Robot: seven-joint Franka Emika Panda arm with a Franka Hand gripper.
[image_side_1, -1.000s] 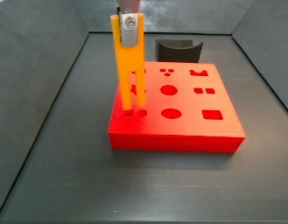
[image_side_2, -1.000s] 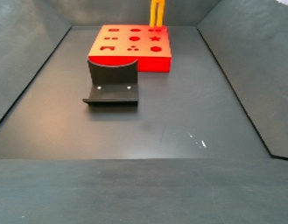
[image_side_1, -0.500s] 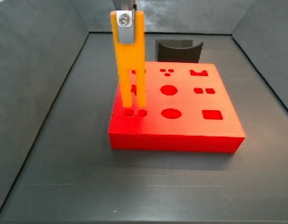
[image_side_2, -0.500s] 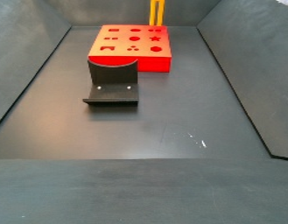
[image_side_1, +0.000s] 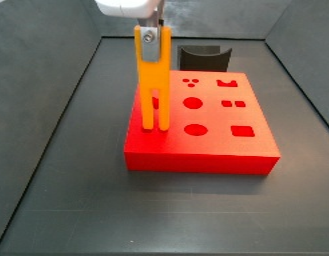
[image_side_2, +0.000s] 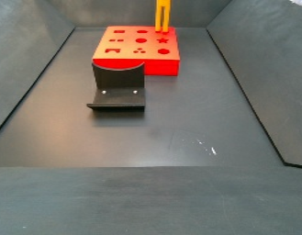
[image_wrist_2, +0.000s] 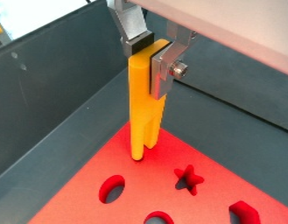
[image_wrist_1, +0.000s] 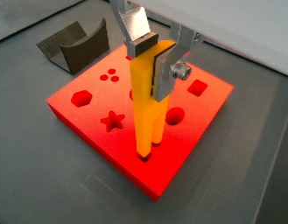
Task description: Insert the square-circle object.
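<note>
The tool [image_wrist_1: 156,52] grasps the top of the square-circle object [image_wrist_1: 146,105], its silver fingers [image_wrist_2: 165,66] pressed on either face. The orange bar stands upright, its forked lower end at the top face of the red block [image_side_1: 207,135] near one edge. The dark grey holder [image_side_2: 117,91] lies apart on the tabletop [image_side_2: 178,138].

The gripper [image_wrist_1: 154,52] clamps the upright orange bar [image_wrist_1: 146,101], whose forked lower end meets the red block [image_wrist_1: 87,131].
</note>
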